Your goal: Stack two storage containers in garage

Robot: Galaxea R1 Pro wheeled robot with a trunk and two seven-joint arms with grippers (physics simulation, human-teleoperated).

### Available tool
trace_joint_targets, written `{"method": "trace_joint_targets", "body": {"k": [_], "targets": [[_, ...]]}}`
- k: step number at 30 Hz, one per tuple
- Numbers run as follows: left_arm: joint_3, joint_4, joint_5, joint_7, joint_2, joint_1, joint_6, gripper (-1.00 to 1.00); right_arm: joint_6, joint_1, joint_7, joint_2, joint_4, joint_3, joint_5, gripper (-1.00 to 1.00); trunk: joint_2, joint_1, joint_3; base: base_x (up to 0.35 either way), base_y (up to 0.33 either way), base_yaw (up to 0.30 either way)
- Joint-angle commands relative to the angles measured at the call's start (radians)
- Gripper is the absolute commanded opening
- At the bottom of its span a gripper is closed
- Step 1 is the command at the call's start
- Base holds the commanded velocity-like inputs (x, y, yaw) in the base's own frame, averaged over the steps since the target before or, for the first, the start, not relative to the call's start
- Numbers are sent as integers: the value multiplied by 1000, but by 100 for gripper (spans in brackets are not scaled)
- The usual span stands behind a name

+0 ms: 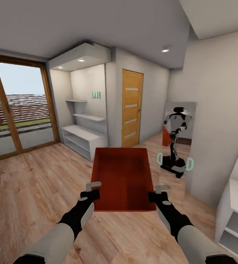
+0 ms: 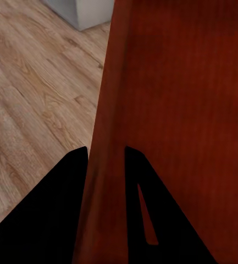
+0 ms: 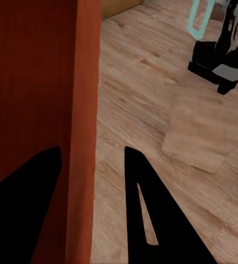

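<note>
Left gripper [image 1: 93, 187]: at the bin's near-left corner, jaws clenched over the left wall; in the left wrist view one finger [image 2: 47, 214] lay outside the wall and the other inside.
Right gripper [image 1: 159, 190]: at the near-right corner, jaws straddling the right wall [image 3: 84, 110]; whether they pinched it tight, I could not tell.
Bin [image 1: 122, 176]: one orange-red container, held level between both arms above the wood floor [image 1: 30, 190], open side up, empty.
Key relation: the bin lay straight ahead of the jaws, its long axis running away from the robot; each arm was equally near, one per side wall.
Location: the living room, not the garage; carrying seemed to be the step in hand, with the stacking not yet begun.
Mirror [image 1: 177, 146]: ahead to the right, leaning on the wall, reflecting the robot with the bin.
Shelves [image 1: 83, 135]: white unit in the alcove beyond the bin.
Door [image 1: 132, 108]: wooden, closed, past the shelves.
Glass doors [image 1: 16, 110]: far left, lawn outside.
View difference: the wrist views showed each wall between the fingers; the head view showed the room and route.
</note>
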Motion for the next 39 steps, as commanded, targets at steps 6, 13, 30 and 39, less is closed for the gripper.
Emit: {"method": "trace_joint_targets", "body": {"k": [6,13,30,39], "targets": [[-2,1,24,10,58,0,5,-100,-46,-1,-6,-5,-4,-69,5,-100,-1,1,0,323,0,219],[-2,1,24,10,58,0,5,-100,-47,-1,-6,-5,-4,-69,4,-100,-1,1,0,323,0,26],[-2,-1,24,11,58,0,5,-100,-43,-1,-6,-7,-5,-70,5,-100,-1,1,0,323,0,0],[-2,-1,24,11,58,0,5,-100,-46,-1,-7,-6,-5,-70,4,-100,-1,1,0,323,0,0]]}}
